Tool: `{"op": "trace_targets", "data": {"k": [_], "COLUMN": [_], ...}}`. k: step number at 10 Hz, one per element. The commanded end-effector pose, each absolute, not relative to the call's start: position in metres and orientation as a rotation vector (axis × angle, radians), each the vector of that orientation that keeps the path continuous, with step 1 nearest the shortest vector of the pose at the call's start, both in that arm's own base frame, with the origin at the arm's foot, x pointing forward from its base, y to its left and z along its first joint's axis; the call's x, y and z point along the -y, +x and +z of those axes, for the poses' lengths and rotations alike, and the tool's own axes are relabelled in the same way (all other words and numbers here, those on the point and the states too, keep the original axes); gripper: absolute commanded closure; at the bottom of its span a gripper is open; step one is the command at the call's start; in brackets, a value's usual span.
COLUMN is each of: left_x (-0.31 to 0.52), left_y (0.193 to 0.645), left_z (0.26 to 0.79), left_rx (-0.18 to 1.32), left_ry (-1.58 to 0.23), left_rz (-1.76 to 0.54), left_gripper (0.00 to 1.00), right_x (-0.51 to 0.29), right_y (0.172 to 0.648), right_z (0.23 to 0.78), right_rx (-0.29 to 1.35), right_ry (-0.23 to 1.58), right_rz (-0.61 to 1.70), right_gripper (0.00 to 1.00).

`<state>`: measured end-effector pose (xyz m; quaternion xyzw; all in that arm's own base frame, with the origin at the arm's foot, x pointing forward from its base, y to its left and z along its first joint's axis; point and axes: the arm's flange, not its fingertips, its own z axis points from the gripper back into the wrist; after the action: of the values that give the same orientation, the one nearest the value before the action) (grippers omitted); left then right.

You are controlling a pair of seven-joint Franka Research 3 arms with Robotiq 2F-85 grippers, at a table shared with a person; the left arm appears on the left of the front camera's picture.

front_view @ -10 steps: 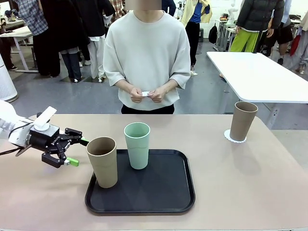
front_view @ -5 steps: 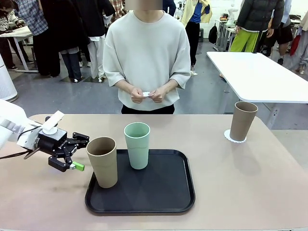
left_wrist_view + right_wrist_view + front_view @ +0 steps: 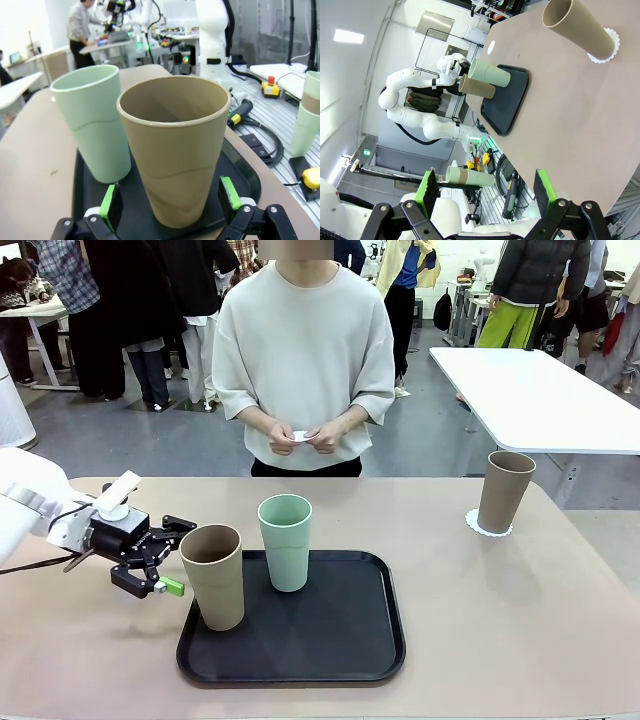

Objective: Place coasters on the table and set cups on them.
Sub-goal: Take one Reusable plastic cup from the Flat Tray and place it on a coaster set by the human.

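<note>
Standing on one black rounded tray point(image 3: 330, 650), one matte tan tapered tumbler point(image 3: 213, 576) and one mint-green tumbler point(image 3: 285, 541), a second tan tumbler point(image 3: 505, 490) sat on one lacy white coaster point(image 3: 477, 527) on the beige-pink table point(image 3: 520, 620), left gripper point(image 3: 176, 557) jaws gaped beside the first, right gripper point(image 3: 485, 192) jaws apart too
</note>
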<state>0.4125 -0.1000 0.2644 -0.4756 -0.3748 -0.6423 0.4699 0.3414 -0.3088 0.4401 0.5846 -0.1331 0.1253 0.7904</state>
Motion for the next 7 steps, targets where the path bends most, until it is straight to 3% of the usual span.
{"op": "trace_targets", "data": {"k": [1, 7], "left_x": [0.108, 0.119], "left_y": [0.414, 0.415], "left_z": [0.251, 0.245], "left_rx": [0.962, 0.917], "left_ry": [-1.187, -1.222], "left_rz": [-1.6, -1.603], "left_gripper": [0.0, 0.0], "right_x": [0.307, 0.307], "right_y": [0.34, 0.34], "right_z": [0.44, 0.44], "right_rx": [0.298, 0.298], "right_ry": [1.261, 1.261], "right_rz": [0.267, 0.267], "right_gripper": [0.0, 0.0]}}
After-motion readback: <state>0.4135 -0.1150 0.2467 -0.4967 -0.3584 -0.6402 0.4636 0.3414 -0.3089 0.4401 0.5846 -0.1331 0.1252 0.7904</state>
